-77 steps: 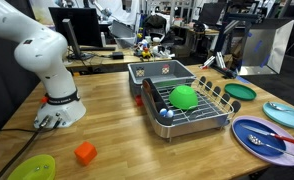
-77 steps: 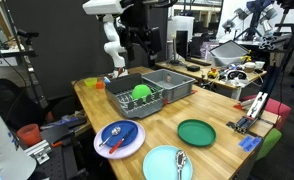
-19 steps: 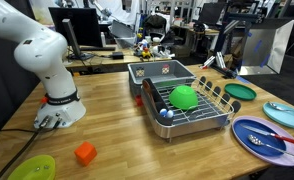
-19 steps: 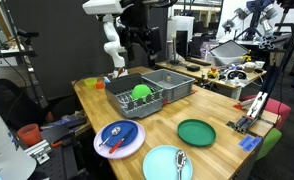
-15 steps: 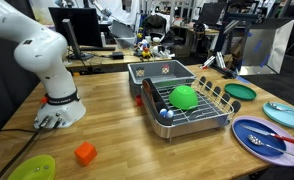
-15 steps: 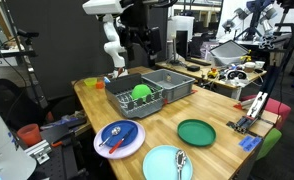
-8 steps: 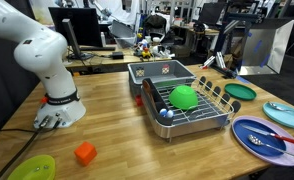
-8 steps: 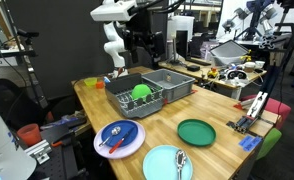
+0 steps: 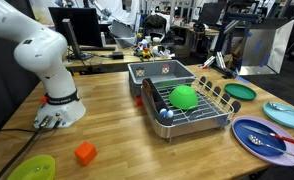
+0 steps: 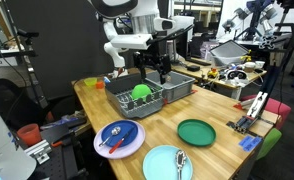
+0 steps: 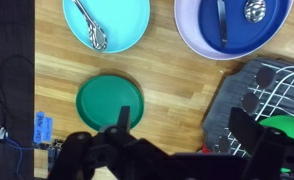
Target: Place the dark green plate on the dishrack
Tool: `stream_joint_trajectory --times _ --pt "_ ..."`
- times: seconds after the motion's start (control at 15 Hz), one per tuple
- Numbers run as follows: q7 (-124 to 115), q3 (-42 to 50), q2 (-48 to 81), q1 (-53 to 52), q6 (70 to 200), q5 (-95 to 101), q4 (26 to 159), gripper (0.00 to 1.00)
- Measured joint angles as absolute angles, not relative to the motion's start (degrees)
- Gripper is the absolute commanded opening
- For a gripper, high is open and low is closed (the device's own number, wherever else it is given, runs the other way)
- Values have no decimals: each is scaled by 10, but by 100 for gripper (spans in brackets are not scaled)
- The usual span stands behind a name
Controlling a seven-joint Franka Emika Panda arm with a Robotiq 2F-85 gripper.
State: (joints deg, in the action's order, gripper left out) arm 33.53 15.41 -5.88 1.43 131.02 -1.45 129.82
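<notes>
The dark green plate [image 10: 196, 132] lies flat on the wooden table, apart from the dishrack [image 10: 133, 101]. It also shows in an exterior view [image 9: 240, 91] and in the wrist view [image 11: 109, 102]. The wire dishrack [image 9: 192, 110] holds a bright green bowl [image 9: 184, 97]. My gripper [image 10: 152, 66] hangs in the air above the table, between the plate and the rack. In the wrist view its fingers [image 11: 182, 135] are spread wide with nothing between them.
A grey tub [image 9: 162, 72] stands behind the rack. A blue plate with utensils [image 10: 119, 137] and a light teal plate with a spoon [image 10: 168, 163] lie near the table's front. A lime plate [image 9: 32, 168] and an orange cube [image 9: 85, 153] sit by the robot base.
The arm has swung down and forward, from high at the back to above the table between the dark green plate and the rack. The plates, bowl and rack have not moved.
</notes>
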Motion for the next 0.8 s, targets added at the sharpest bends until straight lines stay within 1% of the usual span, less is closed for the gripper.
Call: stream_joint_trajectory --times 0.2,0.8 --pt "334 142 -34 15 1339 -9 1298 100" --pt "333 141 -36 19 1340 -10 1297 100"
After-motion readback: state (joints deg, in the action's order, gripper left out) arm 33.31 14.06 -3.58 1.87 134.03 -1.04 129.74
